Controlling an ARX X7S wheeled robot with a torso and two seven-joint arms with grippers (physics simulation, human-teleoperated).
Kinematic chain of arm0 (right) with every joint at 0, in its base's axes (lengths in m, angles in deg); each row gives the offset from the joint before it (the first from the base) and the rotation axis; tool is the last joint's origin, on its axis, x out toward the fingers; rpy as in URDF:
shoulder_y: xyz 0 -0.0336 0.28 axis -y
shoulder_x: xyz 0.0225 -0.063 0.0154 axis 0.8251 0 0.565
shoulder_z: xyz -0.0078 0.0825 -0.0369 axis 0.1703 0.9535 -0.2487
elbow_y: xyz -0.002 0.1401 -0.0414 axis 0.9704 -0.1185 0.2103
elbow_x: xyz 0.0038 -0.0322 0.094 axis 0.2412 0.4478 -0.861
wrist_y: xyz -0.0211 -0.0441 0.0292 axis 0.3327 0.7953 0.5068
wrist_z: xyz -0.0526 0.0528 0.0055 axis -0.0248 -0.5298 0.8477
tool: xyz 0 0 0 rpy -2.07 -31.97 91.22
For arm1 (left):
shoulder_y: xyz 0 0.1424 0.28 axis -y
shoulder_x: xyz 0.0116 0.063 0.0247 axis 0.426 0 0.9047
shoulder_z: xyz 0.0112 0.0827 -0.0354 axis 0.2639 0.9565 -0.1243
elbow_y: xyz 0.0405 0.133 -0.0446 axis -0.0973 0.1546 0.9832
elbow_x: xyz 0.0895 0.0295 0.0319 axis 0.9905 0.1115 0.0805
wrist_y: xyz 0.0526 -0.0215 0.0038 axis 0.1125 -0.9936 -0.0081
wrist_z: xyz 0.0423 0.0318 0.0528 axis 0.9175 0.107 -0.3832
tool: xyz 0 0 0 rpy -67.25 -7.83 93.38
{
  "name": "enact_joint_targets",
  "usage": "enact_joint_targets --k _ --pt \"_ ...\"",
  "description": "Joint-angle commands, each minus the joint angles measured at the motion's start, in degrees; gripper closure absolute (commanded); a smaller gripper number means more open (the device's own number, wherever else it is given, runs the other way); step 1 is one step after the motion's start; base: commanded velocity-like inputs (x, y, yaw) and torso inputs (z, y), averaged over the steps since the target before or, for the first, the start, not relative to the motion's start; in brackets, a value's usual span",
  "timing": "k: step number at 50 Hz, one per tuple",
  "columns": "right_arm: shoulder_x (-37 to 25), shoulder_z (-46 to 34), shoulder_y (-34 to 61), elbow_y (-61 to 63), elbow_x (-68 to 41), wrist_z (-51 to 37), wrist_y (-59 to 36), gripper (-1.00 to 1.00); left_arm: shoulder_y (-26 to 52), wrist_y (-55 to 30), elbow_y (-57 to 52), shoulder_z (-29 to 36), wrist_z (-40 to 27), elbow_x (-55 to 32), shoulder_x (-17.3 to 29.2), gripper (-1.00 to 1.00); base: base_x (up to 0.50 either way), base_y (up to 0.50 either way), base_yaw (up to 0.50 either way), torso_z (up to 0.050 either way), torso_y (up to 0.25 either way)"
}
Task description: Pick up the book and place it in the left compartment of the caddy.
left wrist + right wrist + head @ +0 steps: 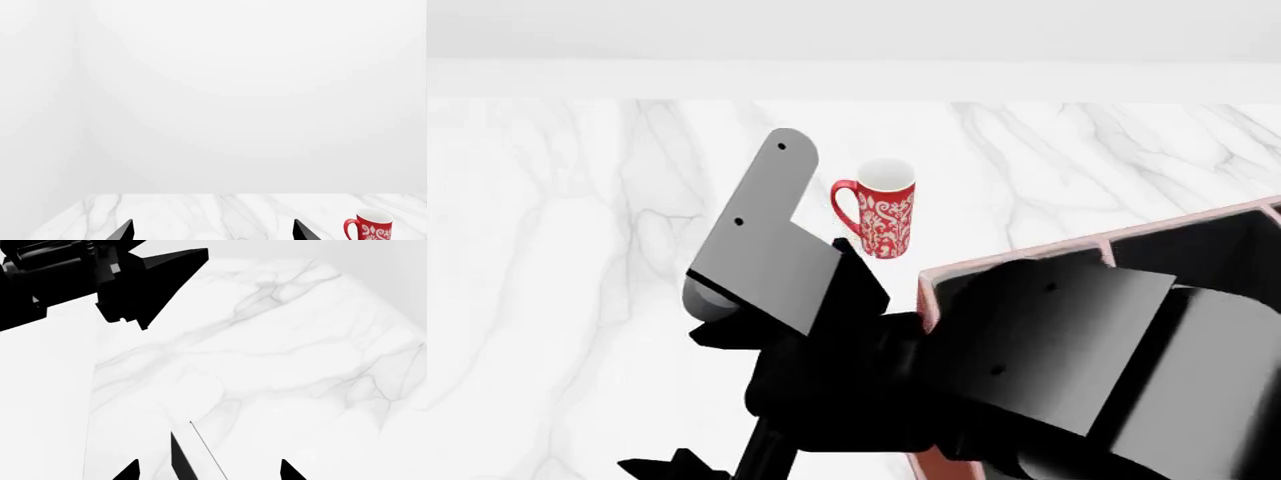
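— The left gripper?

— Spread wide. Only its two black fingertips show in the left wrist view, with bare table between them and nothing held.

— And around it?

— The mug, red with a white pattern, stands upright on the table off to one side of the fingertips, apart from them. Behind the table is a plain white wall.

— The right gripper?

— Also spread. Its two tips stand well apart in the right wrist view. Between them sits a narrow black sliver with a fine dark line beside it and white between the two (most likely the book seen edge-on, though too little shows to be sure). Neither tip touches it where I can see, so I cannot tell whether it stands on the marble or rests in the gripper.

— Further out?

— White marble, and a black part of the robot in one corner of that view.

— The head view?

— The right arm, with grey plates, reaches over the table; the mug stands just beyond it. The right arm lies across the near part of the caddy, which sits right of the mug and near it. One reddish rim, a divider and some black lining show; the arm covers the rest, so I cannot pick out its sections. No book shows here.
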Motion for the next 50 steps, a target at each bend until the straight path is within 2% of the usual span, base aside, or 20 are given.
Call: enact_joint_targets --k 1,50 --pt "1.1 -2.6 -1.6 -1.4 2.8 1.2 1.9 -1.00 -0.2 0.2 -0.2 0.0 -0.1 -0.2 0.3 -1.00 0.00 0.00 0.00 0.000 0.000" --pt "6.7 -12.4 -7.0 -11.1 15.3 3.2 10.4 -1.00 -0.9 1.0 -0.8 -0.4 -0.6 -1.6 1.4 -1.00 0.00 0.00 0.00 0.000 0.000"
